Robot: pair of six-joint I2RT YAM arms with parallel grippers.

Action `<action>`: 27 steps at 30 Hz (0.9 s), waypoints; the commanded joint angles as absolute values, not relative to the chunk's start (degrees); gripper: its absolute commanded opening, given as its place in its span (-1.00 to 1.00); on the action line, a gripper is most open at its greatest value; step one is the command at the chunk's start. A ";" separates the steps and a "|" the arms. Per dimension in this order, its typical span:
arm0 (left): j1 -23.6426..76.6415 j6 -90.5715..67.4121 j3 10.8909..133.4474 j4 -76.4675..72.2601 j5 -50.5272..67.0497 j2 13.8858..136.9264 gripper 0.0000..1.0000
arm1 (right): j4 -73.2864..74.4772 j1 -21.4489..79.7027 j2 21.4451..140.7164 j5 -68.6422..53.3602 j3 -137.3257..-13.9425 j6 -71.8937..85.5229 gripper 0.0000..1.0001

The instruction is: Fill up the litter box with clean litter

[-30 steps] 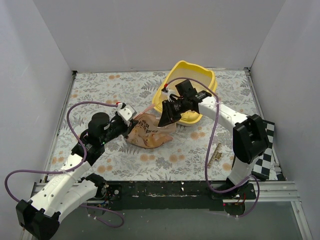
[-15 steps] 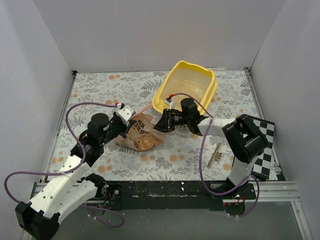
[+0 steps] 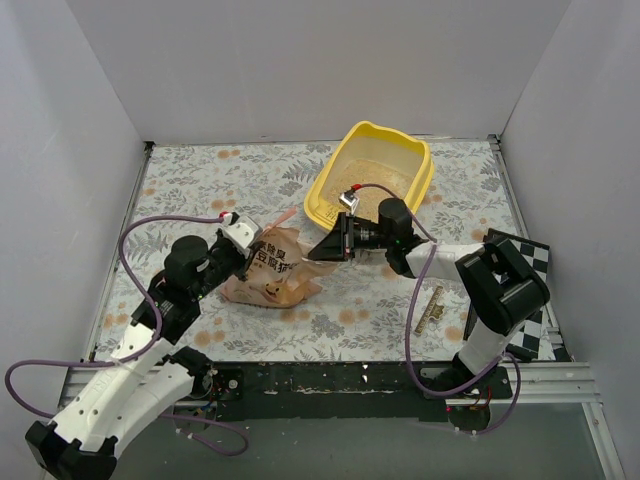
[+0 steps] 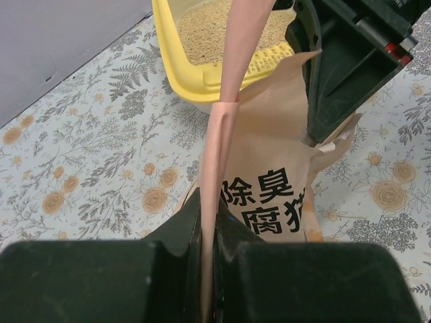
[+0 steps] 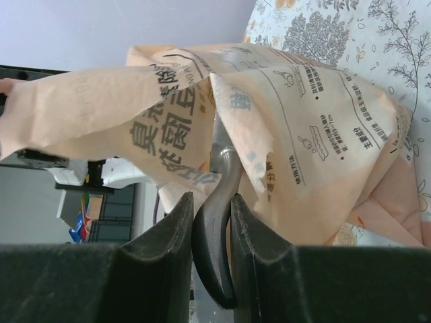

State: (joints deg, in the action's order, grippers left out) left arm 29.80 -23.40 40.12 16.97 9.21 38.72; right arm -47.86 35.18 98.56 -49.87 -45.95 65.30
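The yellow litter box (image 3: pixel 330 205) stands at the back right and holds a thin layer of pale beige clean litter (image 3: pixel 385 170). It also shows in the left wrist view (image 4: pixel 195 75) with litter (image 4: pixel 209 27) inside. The peach-pink bag (image 3: pixel 272 272) stands in front of the box's left corner. My left gripper (image 3: pixel 247 250) is shut on the bag's pink top edge (image 4: pixel 225 87) and holds it up. My right gripper (image 3: pixel 330 245) is shut on the grey metal scoop's handle (image 5: pixel 214 222). The scoop's head is hidden inside the bag's mouth (image 5: pixel 222 145).
The table has a floral cloth (image 3: pixel 210 180) and white walls on three sides. A small patterned strip (image 3: pixel 432 308) lies at the front right. A checkered board (image 3: pixel 535 300) sits at the right edge. The right gripper's black body (image 4: pixel 343 74) is close beside the bag.
My right gripper moved slightly up beside the bag's mouth. My left gripper pulled the bag slightly left and raised it more upright.
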 commanded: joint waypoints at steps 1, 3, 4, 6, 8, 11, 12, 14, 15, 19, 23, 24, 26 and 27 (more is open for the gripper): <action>30.06 -23.64 38.06 12.75 8.88 35.60 -1.00 | -58.98 32.61 91.50 -54.66 -44.92 69.35 -0.97; 30.06 -23.82 37.36 12.31 8.88 34.98 -1.00 | -58.36 31.12 89.92 -55.10 -43.69 69.17 -0.97; 30.06 -23.73 37.09 12.04 9.23 34.72 -1.00 | -57.66 30.42 89.39 -55.54 -43.25 68.91 -0.97; 30.06 -23.55 36.39 11.43 9.58 34.19 -1.00 | -56.17 29.10 87.81 -56.33 -42.46 68.21 -0.97; 30.06 -23.55 36.12 10.99 9.67 33.75 -1.00 | -54.41 28.04 85.97 -56.95 -41.58 67.59 -0.97; 30.06 -23.47 35.69 10.11 9.93 33.14 -1.00 | -51.43 26.11 83.33 -57.65 -40.35 65.49 -0.97; 30.06 -23.47 35.42 9.67 10.02 32.79 -1.00 | -49.68 25.58 82.45 -57.92 -40.08 64.43 -0.97; 30.06 -23.55 35.16 8.79 10.11 32.26 -1.00 | -46.60 24.35 81.04 -58.71 -39.55 62.76 -0.97; 30.06 -23.55 34.90 8.35 10.28 31.99 -1.00 | -45.54 23.65 80.34 -58.88 -39.20 62.32 -0.97; 30.06 -24.34 34.54 6.95 11.16 31.29 -1.00 | -41.14 21.54 77.96 -59.50 -38.32 60.12 -0.97; 30.06 -25.13 34.02 6.59 12.22 31.38 -1.00 | -37.63 19.43 75.94 -59.94 -37.97 59.59 -0.97; 30.06 -25.22 33.93 6.50 12.22 31.46 -1.00 | -36.83 18.90 75.42 -59.94 -38.06 59.50 -0.97; 30.06 -25.40 33.40 6.07 12.22 31.20 -1.00 | -34.29 17.94 74.36 -59.94 -38.14 59.15 -0.97; 30.06 -25.40 33.14 5.80 12.22 31.11 -1.00 | -32.89 17.49 73.92 -59.85 -38.23 58.63 -0.97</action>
